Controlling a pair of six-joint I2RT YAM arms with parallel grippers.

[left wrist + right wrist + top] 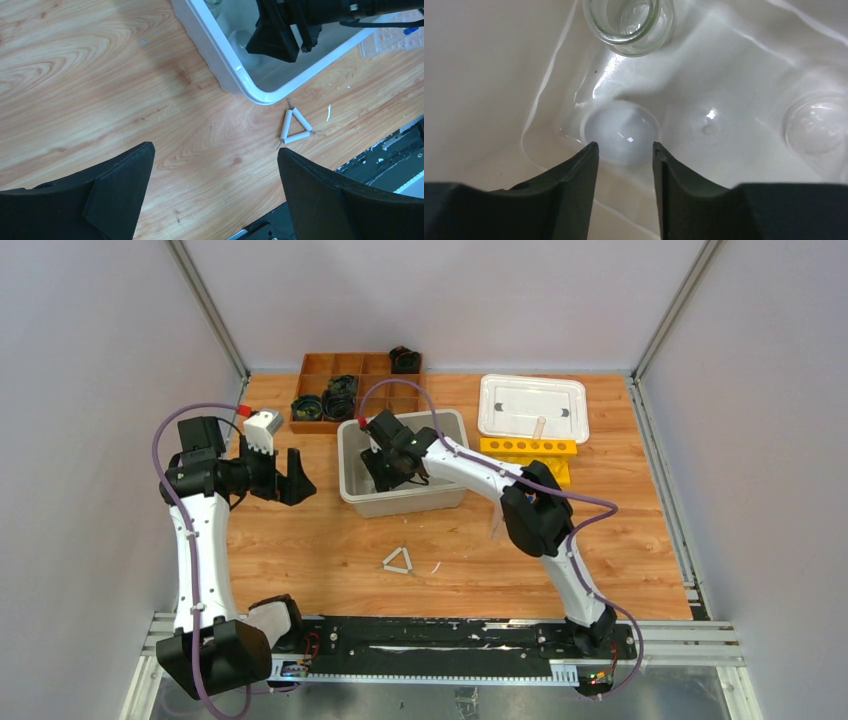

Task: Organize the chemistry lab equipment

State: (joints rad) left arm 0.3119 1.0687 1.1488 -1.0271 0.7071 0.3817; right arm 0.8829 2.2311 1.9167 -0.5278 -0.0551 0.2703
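Sorting barely begun: dome [621, 130] and beaker [629, 22] lie in the tub [400, 502], right end effector [624, 147] narrow over the dome, gripping nothing; triangle [398, 561] on counter before tub; left end effector [215, 160] wide, empty.

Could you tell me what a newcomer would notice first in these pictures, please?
The right pincer, down inside the grey bin at mid-table, draws the eye first, open just short of a white dome, with a clear beaker beyond. The left pincer hangs open over the wooden table, and a white triangle lies in front of the bin.
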